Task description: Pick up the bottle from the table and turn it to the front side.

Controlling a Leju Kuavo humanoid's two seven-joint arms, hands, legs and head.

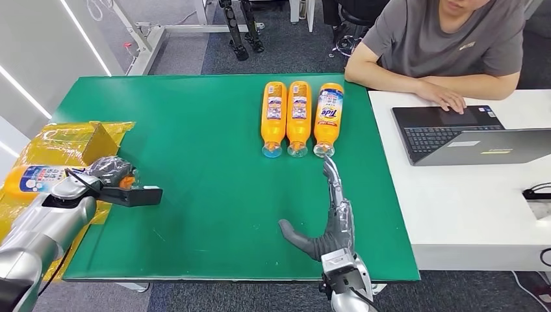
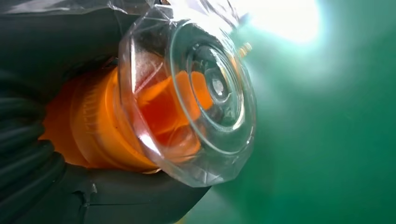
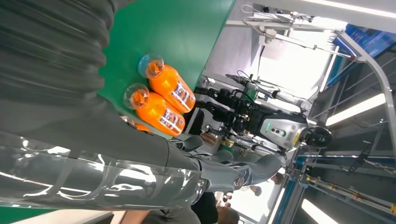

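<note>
Orange plastic bottle [image 1: 39, 179] with a clear cap, gripped by the left hand [image 1: 110, 174] at the green bench [image 1: 195, 182] edge, could slip while turning — the right hand [image 1: 328, 221] lies spread, too far to steady it.

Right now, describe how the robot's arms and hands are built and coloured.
Both arms are silver metal. The right hand has a thick grey thumb and long dark grey fingers. The left hand is dark, with a grey ribbed cover behind it and black cables along the forearm.

Right robot hand [image 1: 328, 224] flat, fingers outstretched

A person [image 1: 448, 39] rests a hand on a laptop [image 1: 468, 133] on the white desk [image 1: 468, 208].
</note>
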